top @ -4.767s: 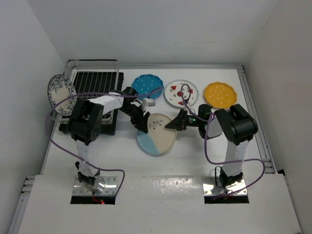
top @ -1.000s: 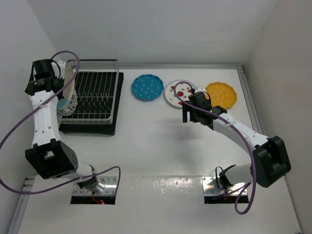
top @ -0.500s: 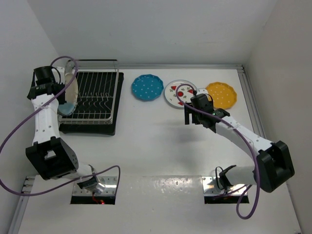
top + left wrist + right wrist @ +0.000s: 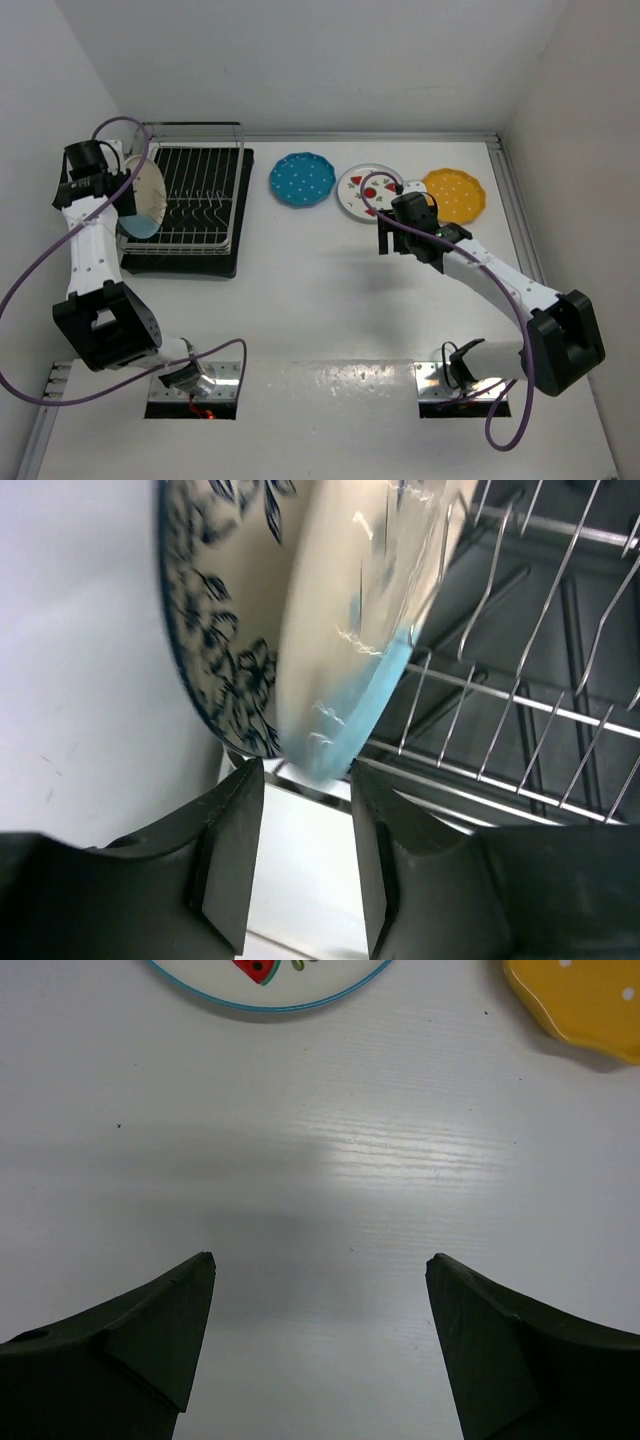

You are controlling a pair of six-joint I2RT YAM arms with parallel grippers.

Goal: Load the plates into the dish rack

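Plate on edge at the rack's left end

Glossy and round, the two-tone plate [image 4: 146, 196] stands on edge at the far left of the rack [image 4: 205, 190], cream half up, pale-blue half down, tilted. On my left wrist feed its lower rim is blurred and sits at the rack's outer wire. Just behind it is the floral plate [image 4: 215, 650], cream with a dark-blue leaf border, also on edge. I cannot tell whether the two touch.

The rack is thin silver wire with upright prongs, over a flat black tray [image 4: 180, 265].

The left gripper [image 4: 305, 770] has its matt black jaws parted part-way, with the blue rim just past the tips. I see no clamp on it.

Three plates lie flat in a row on the white, faintly grained table [image 4: 320, 300]: the scalloped blue plate [image 4: 302, 179], the fruit plate [image 4: 352, 203] and the scalloped yellow plate [image 4: 455, 195], both dotted white.

The right gripper [image 4: 320, 1257] hangs over bare table just near of the fruit plate, jaws spread wide, holding nothing.
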